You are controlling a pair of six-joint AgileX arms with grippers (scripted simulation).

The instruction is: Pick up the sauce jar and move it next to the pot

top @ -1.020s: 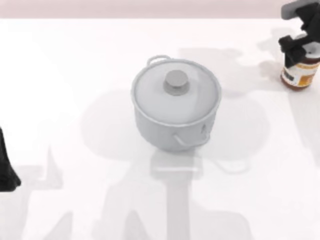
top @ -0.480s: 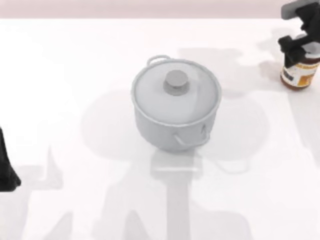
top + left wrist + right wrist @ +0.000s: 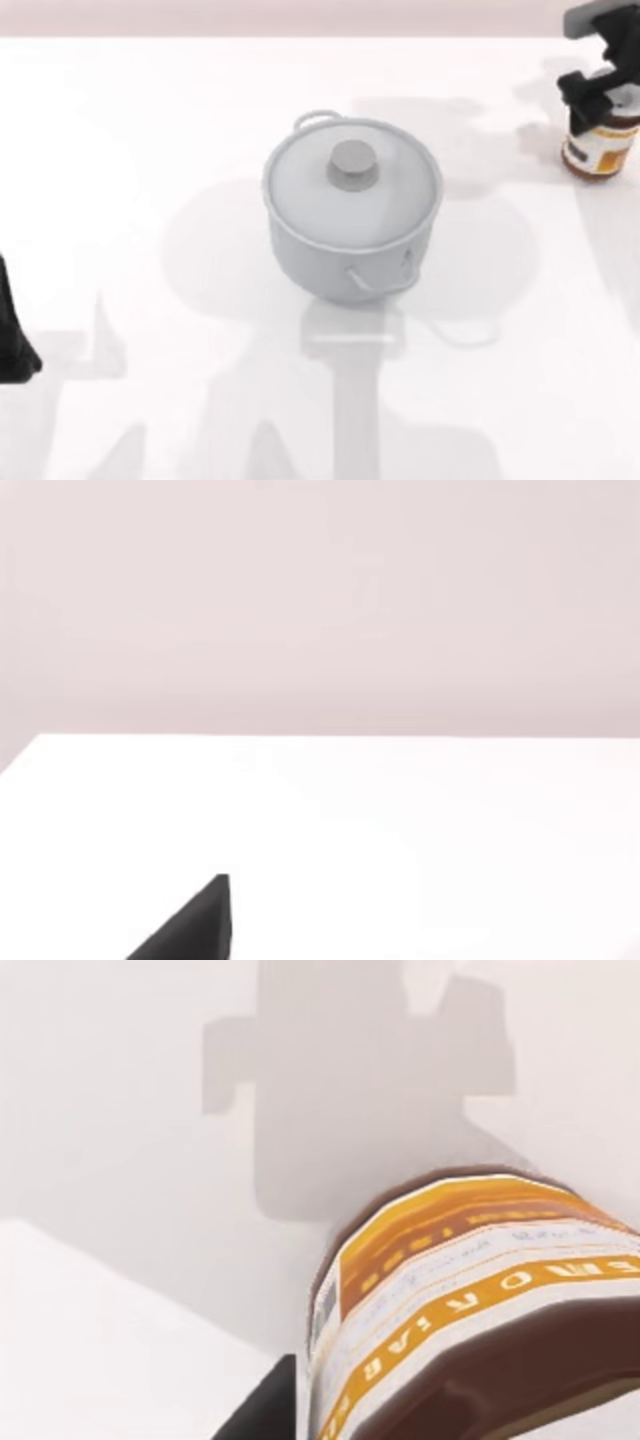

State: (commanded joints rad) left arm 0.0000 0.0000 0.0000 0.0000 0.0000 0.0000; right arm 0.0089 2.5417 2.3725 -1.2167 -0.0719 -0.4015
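The sauce jar (image 3: 598, 150), with brown contents and an orange-and-white label, is at the table's far right, well apart from the pot. My right gripper (image 3: 600, 88) comes down over its lid and is shut on it. In the right wrist view the jar (image 3: 470, 1300) fills the lower part, and one dark fingertip (image 3: 265, 1412) lies against its side. The light-grey pot (image 3: 352, 205) stands at the table's centre with its lid and round knob (image 3: 352, 165) on. My left gripper (image 3: 400, 950) is parked open at the left edge, one fingertip (image 3: 195, 928) showing.
The left arm (image 3: 12, 340) shows as a dark shape at the left edge of the white table (image 3: 150, 150). The pot's loop handles (image 3: 375, 280) stick out toward the front and the back.
The jar and my right gripper have shifted very slightly upward in the top view, and the jar's shadow has drawn away from it. The pot and left arm have not moved.
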